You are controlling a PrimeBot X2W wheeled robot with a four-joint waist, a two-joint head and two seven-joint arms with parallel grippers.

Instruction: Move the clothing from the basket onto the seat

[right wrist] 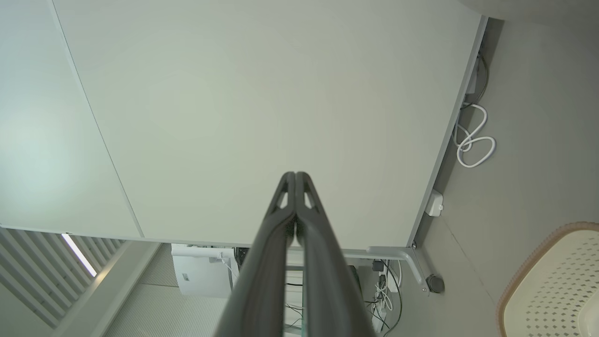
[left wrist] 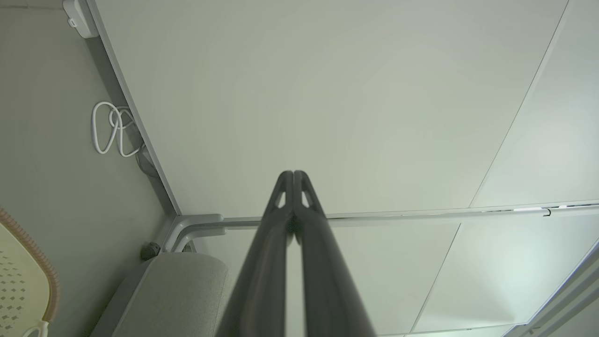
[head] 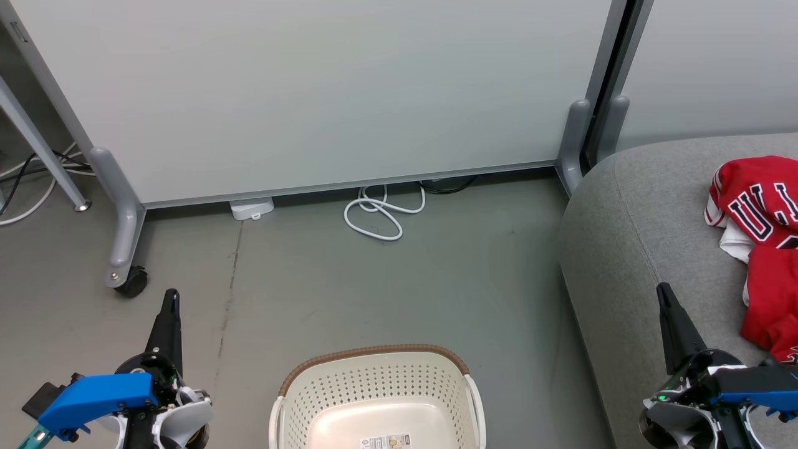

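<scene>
Grey floor (head: 386,287), basket (head: 374,349) looks bare at six, clothing (head: 764,212) on seat (head: 623,249) at three — left hand (head: 171,297), right hand (head: 663,292), both pinched together, should park clear.

Floor (head: 374,280): grey, smooth, one faint dark seam. On it: cream basket (head: 374,350) with a brown rim, at the near edge; looped white cable (head: 381,215) and small white box (head: 252,207), both at the base of the partition (head: 312,93); the partition's grey wheeled foot (head: 124,243).
Seat (head: 636,237): grey fabric, at the right (rounded edge facing the floor). On it: red clothing (head: 757,187), crumpled, with white trim and black lettering.
</scene>
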